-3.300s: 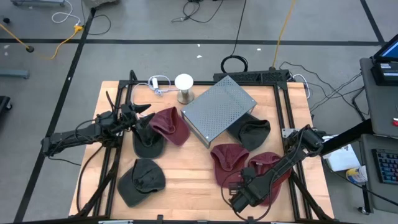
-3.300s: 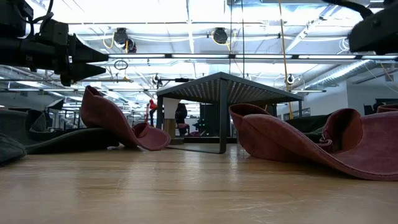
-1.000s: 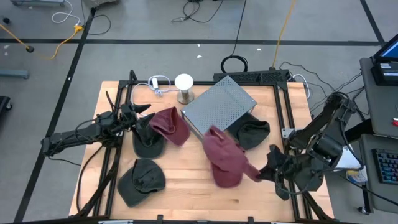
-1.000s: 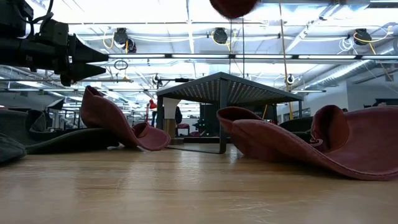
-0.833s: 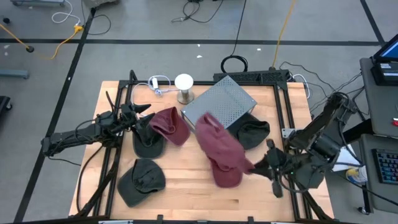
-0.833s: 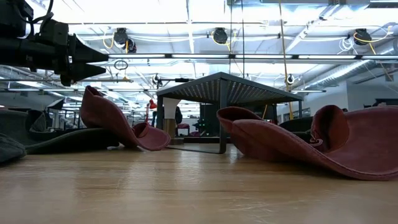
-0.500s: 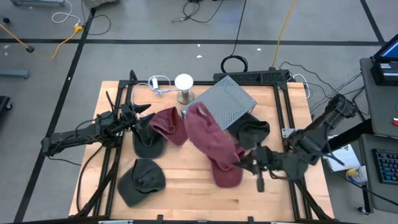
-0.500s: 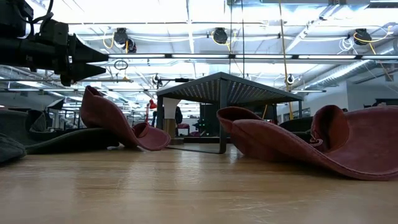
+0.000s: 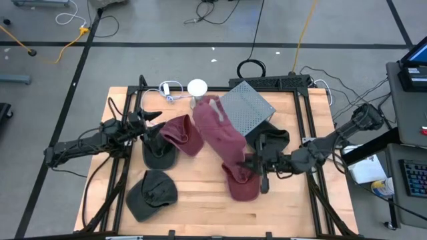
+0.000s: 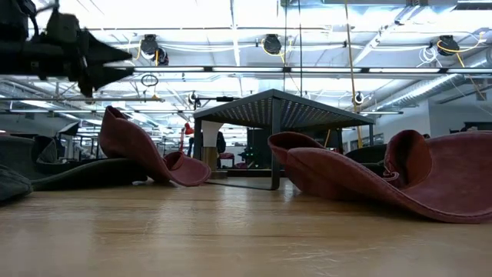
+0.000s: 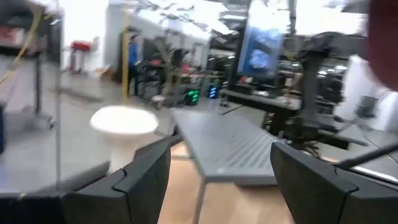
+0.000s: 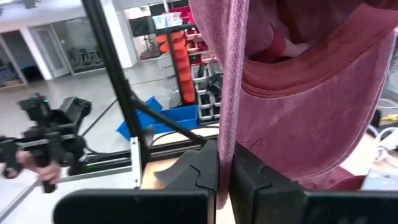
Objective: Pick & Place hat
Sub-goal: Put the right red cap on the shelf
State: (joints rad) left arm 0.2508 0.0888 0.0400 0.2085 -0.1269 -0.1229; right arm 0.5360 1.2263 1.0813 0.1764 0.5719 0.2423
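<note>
No readable writing was seen on the wooden table [image 9: 200, 207], the perforated grey metal stand [image 9: 243, 110] or the hats. The dark-red fabric hat [image 9: 217, 133] was held pinched in the closed right gripper [image 9: 252, 163] above the table's middle, hanging partly over the stand's near-left edge, with another red hat [image 9: 243, 187] below it. The left gripper [image 9: 155, 123] was held spread open and empty at the left side, near a red hat [image 9: 183, 133] and two dark-grey hats [image 9: 159, 155].
</note>
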